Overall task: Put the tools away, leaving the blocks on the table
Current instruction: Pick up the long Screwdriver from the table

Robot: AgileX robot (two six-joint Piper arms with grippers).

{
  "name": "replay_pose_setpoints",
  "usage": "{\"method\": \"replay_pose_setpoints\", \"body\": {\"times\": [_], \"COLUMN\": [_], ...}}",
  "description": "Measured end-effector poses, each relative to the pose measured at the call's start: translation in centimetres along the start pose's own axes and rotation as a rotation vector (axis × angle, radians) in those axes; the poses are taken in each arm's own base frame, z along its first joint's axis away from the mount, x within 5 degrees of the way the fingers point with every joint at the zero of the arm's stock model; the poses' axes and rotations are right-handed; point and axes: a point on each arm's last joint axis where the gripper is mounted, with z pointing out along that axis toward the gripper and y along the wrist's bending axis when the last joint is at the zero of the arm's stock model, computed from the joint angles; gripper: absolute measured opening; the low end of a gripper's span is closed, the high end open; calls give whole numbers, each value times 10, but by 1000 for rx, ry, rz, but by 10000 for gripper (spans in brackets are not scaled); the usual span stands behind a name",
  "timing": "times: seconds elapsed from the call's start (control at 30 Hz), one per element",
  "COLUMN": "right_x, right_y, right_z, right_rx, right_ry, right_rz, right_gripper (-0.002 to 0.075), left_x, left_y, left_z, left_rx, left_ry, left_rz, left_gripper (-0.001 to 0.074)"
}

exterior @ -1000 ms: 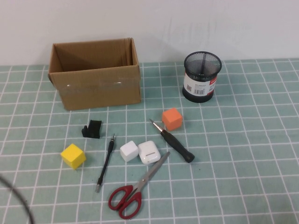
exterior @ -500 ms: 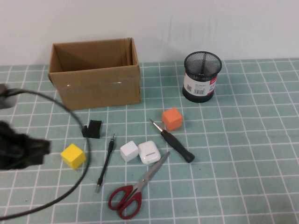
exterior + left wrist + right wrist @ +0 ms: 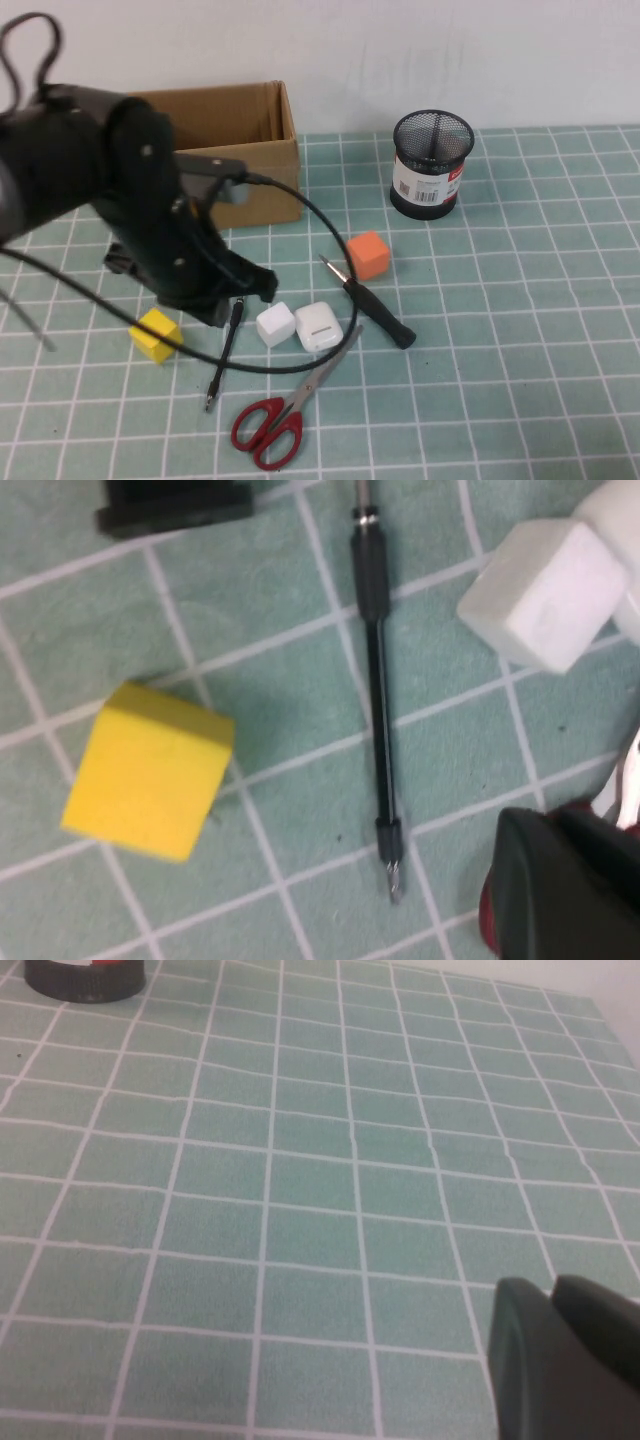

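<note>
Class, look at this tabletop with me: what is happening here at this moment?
The left arm reaches over the table, its shut left gripper above the thin dark rod tool beside the yellow block. Nothing is held. The scissors, screwdriver and rod tool all lie on the tiles with the orange block and white block. The right gripper, shut, sits over bare tiles.

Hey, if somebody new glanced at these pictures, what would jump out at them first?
The big black left arm dominates the table's left side, its shut left gripper hanging over the thin dark rod tool beside the yellow block. Next come the red-handled scissors at the front edge and the orange block mid-table. The right gripper, also shut, sits over bare tiles.
</note>
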Motion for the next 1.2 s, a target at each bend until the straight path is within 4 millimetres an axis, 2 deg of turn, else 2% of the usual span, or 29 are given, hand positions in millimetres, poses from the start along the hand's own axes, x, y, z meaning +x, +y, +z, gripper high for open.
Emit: {"method": "replay_pose_setpoints", "body": {"times": [0.13, 0.2, 0.37, 0.47, 0.73, 1.03, 1.2], "right_x": [0, 0, 0, 0, 0, 0, 0], "right_y": [0, 0, 0, 0, 0, 0, 0], "right_z": [0, 0, 0, 0, 0, 0, 0], "right_rx": [0, 0, 0, 0, 0, 0, 0], "right_ry": [0, 0, 0, 0, 0, 0, 0], "right_rz": [0, 0, 0, 0, 0, 0, 0], "right_gripper": [-7, -7, -7, -7, -6, -6, -6], "left_x": [-16, -24, -43, -49, -52, -54, -55], "left_y": [-3, -3, -4, -1, 8, 11, 11], "left_z": [16, 22, 43, 51, 64, 90, 95], "left_rx": [-5, -11, -19, -49, -132, -142, -143], "left_ry": [33, 47, 99, 110, 130, 148, 154], "left_rz": [14, 47, 71, 72, 37, 2, -3], "left_gripper": [4, 36, 216, 261, 279, 281, 281]}}
